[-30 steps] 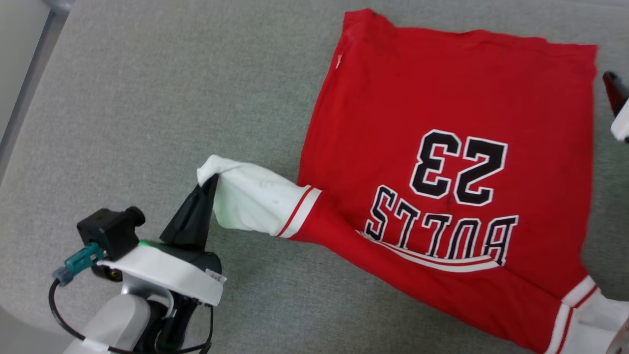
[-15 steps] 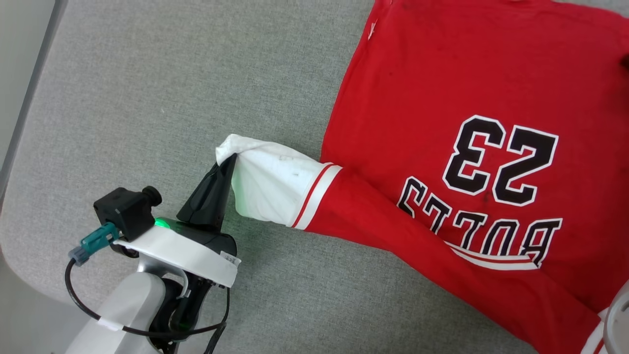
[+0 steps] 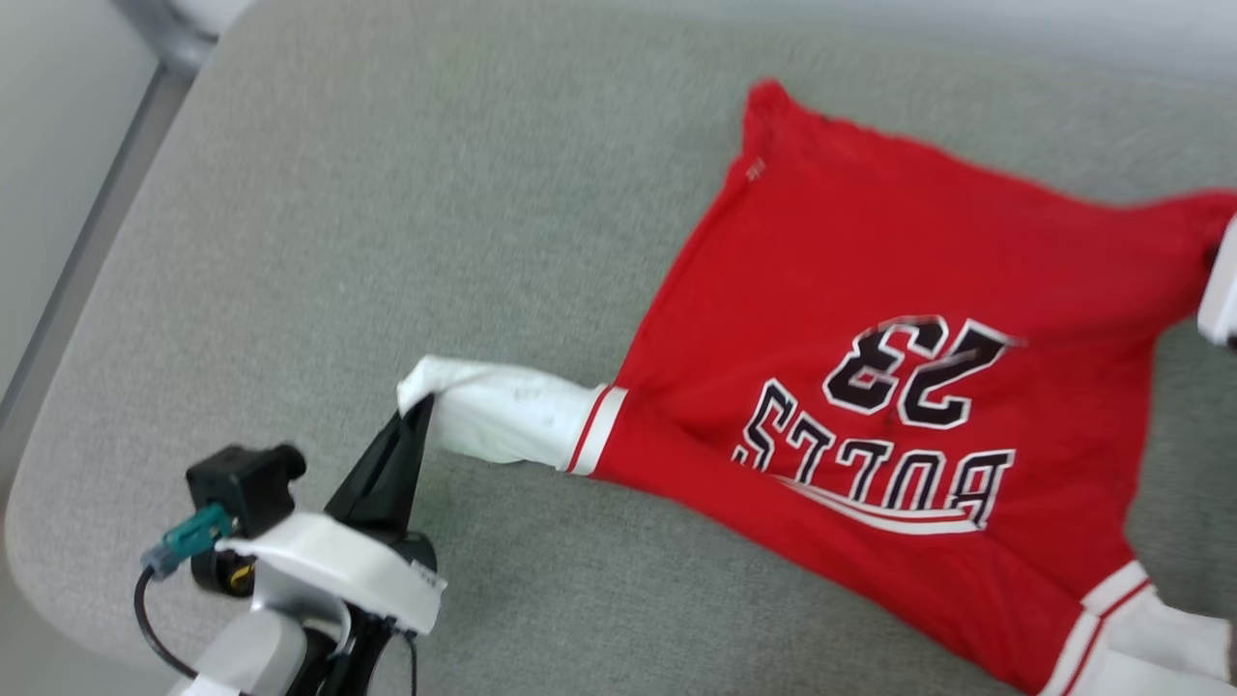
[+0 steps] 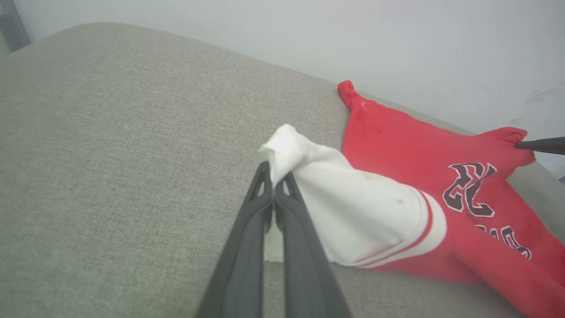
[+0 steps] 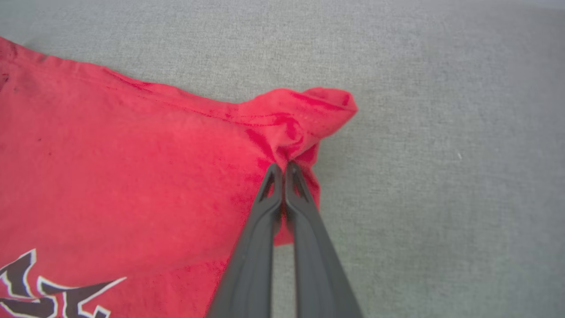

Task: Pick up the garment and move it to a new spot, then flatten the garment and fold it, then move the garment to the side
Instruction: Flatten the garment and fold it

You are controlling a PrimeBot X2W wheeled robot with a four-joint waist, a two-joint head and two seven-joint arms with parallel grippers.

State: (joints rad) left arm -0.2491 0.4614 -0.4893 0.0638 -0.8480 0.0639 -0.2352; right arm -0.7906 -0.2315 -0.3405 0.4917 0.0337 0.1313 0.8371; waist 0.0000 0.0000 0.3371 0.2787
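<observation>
The red-and-white jersey T-shirt [image 3: 870,271] lies on the grey fabric cushion [image 3: 387,193], left gripper [image 4: 274,172] pinching its white sleeve [image 4: 353,212], right gripper [image 5: 284,167] pinching a red corner (pick-up step, I'd judge), needing an even lift.

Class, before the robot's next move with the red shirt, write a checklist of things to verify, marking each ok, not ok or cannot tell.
1. The left gripper is shut on the white sleeve: ok.
2. The right gripper is shut on the shirt at a red corner: ok.
3. The shirt lies smooth between the grips: not ok, creased around the lettering.
4. The lettering faces up: ok.
5. The other sleeve lies flat: cannot tell, cut off at the picture's edge.
6. The grey cushion has bare room on the robot's left: ok.
</observation>
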